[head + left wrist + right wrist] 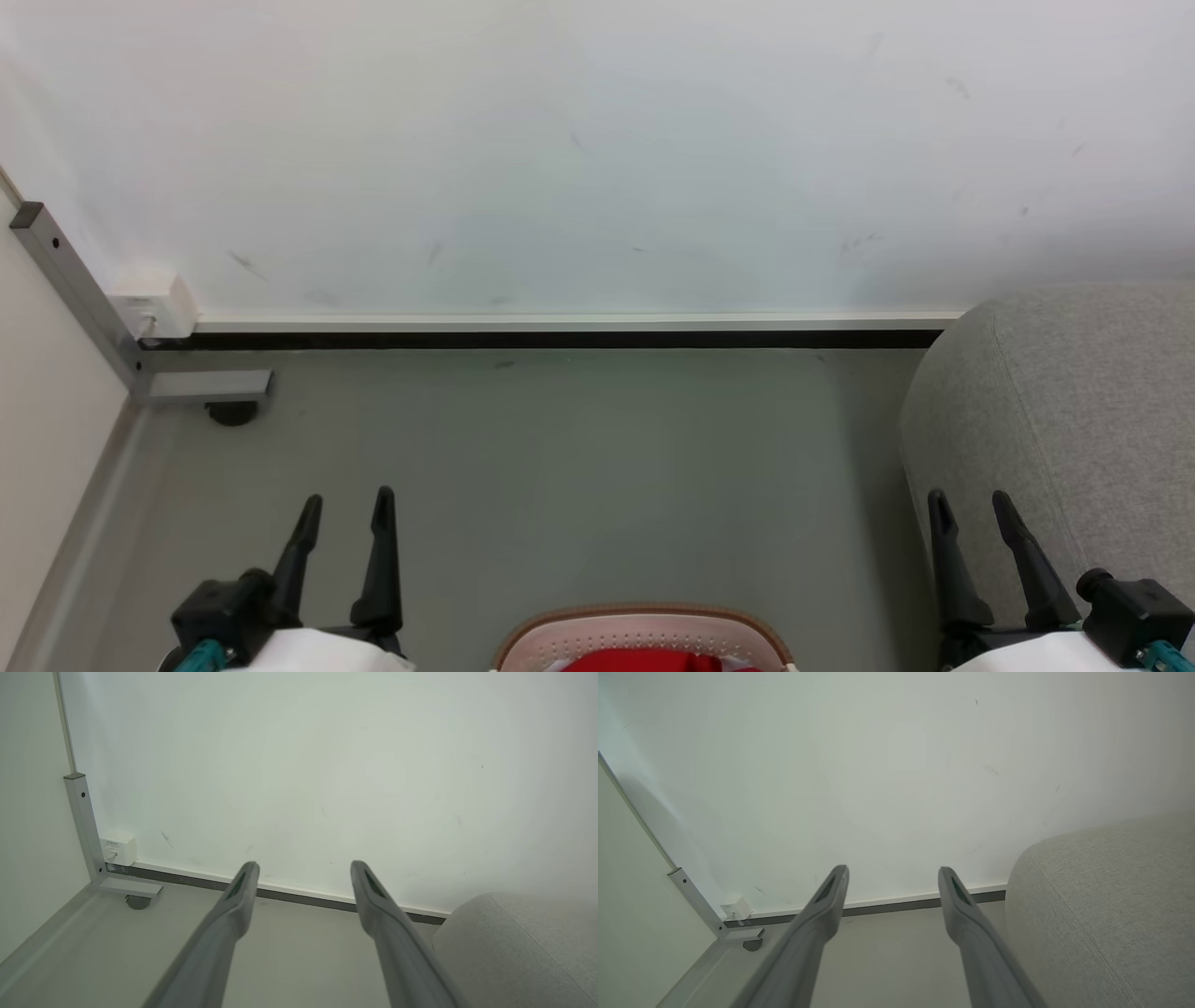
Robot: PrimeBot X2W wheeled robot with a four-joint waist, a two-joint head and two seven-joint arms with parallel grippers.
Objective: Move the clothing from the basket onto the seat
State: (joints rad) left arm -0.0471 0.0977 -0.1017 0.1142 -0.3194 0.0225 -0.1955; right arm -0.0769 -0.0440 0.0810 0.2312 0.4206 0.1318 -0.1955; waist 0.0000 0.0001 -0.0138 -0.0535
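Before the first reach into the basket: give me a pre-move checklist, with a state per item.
1. The left gripper is open and empty: ok.
2. The right gripper is open and empty: ok.
3. The clothing is in the basket: ok, red fabric lies inside the rim.
4. The whole basket is framed for aiming: not ok, the head view's bottom edge cuts most of it off.
5. The seat is located: ok, its rounded grey end stands to the robot's right.
6. The landing spot on the seat is free: cannot tell, the cushion top is out of frame.
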